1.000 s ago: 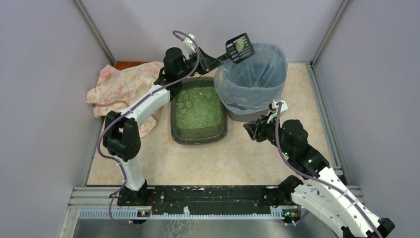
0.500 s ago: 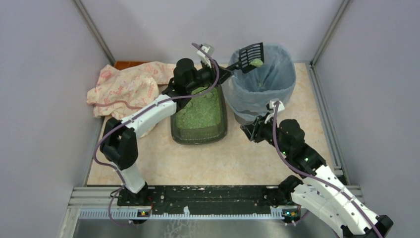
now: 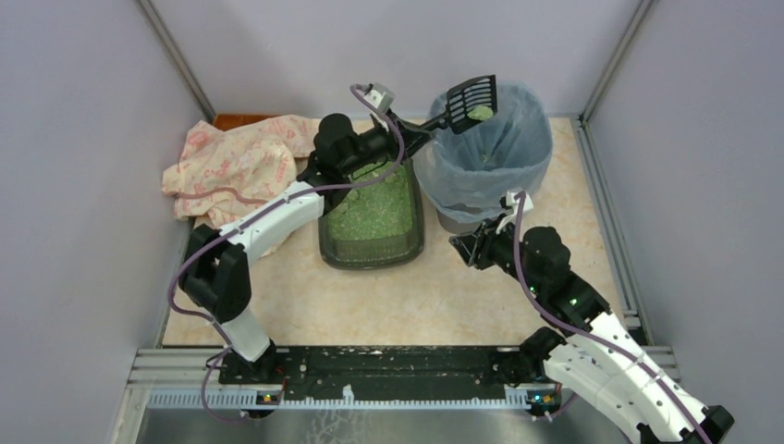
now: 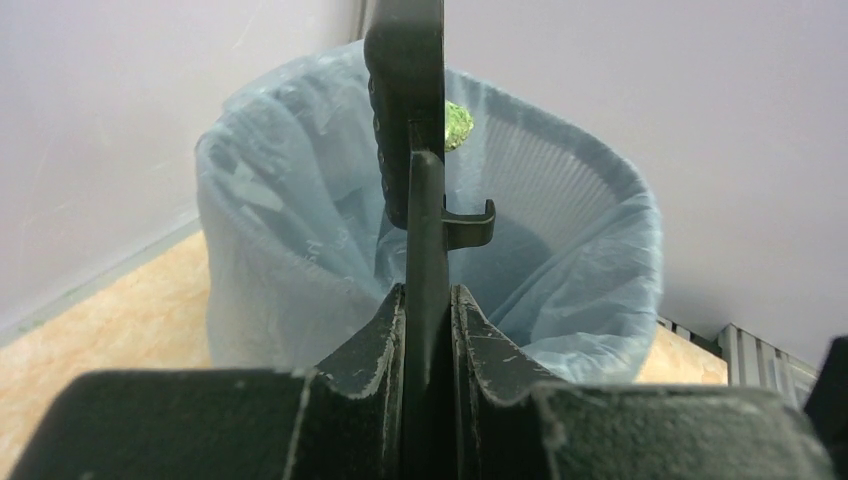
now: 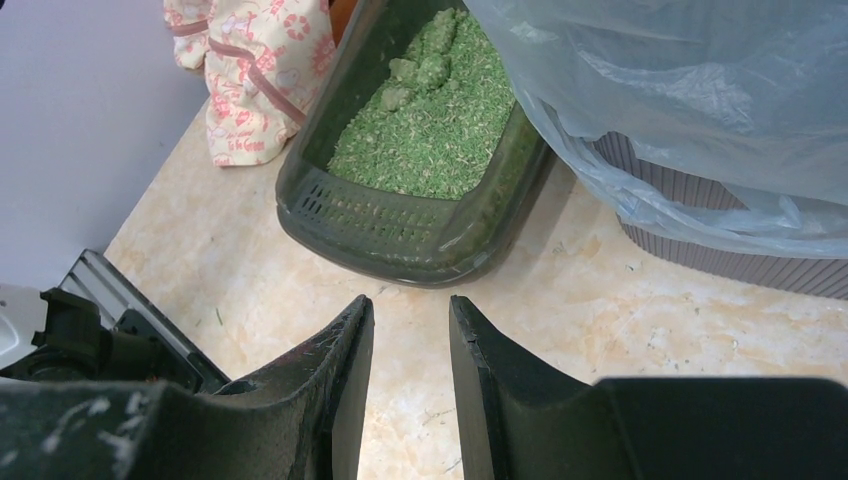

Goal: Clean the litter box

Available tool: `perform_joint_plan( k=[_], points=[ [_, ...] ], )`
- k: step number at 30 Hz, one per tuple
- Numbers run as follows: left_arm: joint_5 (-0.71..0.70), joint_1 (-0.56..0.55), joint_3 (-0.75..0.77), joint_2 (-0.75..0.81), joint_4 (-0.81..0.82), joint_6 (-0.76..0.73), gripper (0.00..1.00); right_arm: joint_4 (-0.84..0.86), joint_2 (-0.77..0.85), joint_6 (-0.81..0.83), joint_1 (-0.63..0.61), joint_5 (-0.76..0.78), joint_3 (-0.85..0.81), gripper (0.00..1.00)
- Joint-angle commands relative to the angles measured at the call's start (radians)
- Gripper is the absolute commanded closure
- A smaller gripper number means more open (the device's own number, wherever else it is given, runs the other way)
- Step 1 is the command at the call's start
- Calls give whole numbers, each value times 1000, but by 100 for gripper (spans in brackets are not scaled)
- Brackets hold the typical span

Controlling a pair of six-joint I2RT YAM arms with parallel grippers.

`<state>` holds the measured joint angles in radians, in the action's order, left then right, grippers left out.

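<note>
The litter box (image 3: 372, 260) is a dark grey-green tray of green litter in the middle of the floor; its near wall (image 5: 380, 225) shows in the right wrist view. My left gripper (image 3: 414, 137) is shut on the handle of a black slotted scoop (image 3: 470, 100). The scoop is tipped on edge over the bag-lined bin (image 3: 490, 162). A green clump (image 3: 480, 113) clings to its lower side. In the left wrist view the scoop (image 4: 406, 90) stands edge-on above my left gripper (image 4: 427, 295), with the clump (image 4: 458, 125) beside it. My right gripper (image 3: 465, 248) is open and empty, well above the floor near the tray's near right corner.
A pink patterned cloth (image 3: 236, 162) lies crumpled at the back left, also visible as the cloth (image 5: 255, 70) in the right wrist view. The bin (image 5: 700, 100) stands right of the tray, close to my right gripper (image 5: 410, 305). Walls enclose three sides.
The left arm moved the scoop a little right, further over the bin, and tipped it more; the clump slid to the lower side. The right gripper stayed almost still.
</note>
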<state>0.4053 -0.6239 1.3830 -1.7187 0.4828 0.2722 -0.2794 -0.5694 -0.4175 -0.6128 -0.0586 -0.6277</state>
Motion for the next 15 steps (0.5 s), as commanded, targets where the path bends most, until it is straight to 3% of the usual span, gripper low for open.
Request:
perform_joint_plan(
  k=[1,15],
  points=[
    [99,0,-38,67,143,-43,100,31,15,-10,2,-2,-4,66],
    [200,-2,-54,66,190,-100,100,34,15,-17,2,2,9,66]
  ],
)
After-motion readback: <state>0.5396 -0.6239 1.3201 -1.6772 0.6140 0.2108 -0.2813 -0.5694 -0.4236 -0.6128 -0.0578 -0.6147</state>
